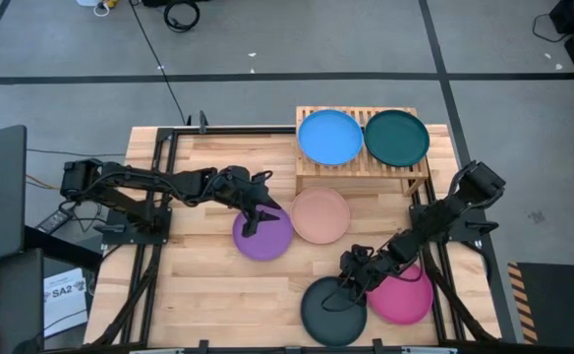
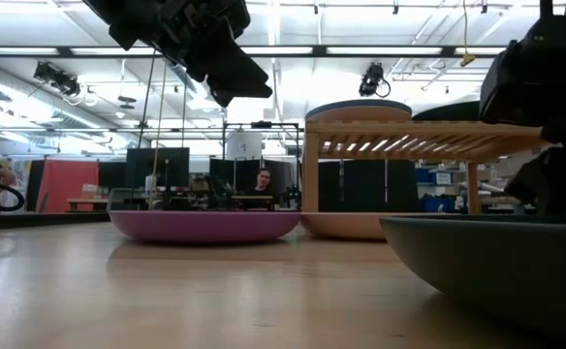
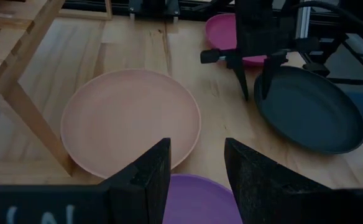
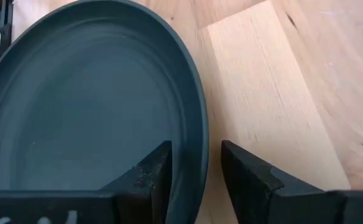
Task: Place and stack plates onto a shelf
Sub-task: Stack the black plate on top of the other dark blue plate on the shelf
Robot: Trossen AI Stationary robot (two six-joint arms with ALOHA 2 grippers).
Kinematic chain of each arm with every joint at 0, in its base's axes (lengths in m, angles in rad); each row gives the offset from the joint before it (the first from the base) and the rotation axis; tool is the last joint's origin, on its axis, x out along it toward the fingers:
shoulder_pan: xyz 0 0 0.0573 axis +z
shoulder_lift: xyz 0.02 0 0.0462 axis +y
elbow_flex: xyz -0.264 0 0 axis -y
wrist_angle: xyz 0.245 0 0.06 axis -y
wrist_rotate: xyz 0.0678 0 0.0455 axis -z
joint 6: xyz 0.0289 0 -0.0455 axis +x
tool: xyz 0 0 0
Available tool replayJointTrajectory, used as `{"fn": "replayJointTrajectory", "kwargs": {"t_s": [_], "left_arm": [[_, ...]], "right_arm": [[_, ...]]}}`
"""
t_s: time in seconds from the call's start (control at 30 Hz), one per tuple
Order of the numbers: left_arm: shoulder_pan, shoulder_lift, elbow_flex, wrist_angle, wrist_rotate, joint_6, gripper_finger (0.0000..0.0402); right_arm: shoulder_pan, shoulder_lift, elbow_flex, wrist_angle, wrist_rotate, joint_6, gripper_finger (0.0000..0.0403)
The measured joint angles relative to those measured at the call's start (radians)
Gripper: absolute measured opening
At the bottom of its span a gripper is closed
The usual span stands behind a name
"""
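Plates are stiff, flat and matte, likely light; your only purchase is the thin raised rim, so pinch there. Right gripper (image 4: pixel 194 168) stands released, fingers straddling the black plate (image 1: pixel 332 311) rim at its far edge, near side of the table, the pink plate (image 1: pixel 405 298) just beside it. Left gripper (image 3: pixel 197 177) is also released, empty, hovering over the purple plate (image 1: pixel 263 236) at its far edge, the peach plate (image 1: pixel 320 215) touching it. Blue plate (image 1: pixel 330 137) and teal plate (image 1: pixel 397 137) already lie side by side on the shelf (image 1: pixel 361 172). Expect tilt once a rim lifts.
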Motion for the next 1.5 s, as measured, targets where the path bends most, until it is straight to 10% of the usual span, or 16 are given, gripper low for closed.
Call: {"fn": "replayJointTrajectory", "kwargs": {"t_s": [0.57,1.5], "left_arm": [[0.0,0.0,0.0,0.0,0.0,0.001,0.0157],[0.0,0.0,0.0,0.001,-0.008,0.008,0.0157]], "right_arm": [[-0.002,-0.004,0.0,0.007,-0.029,0.014,0.0019],[-0.086,-0.275,-0.003,-0.12,-0.08,0.045,0.0019]]}}
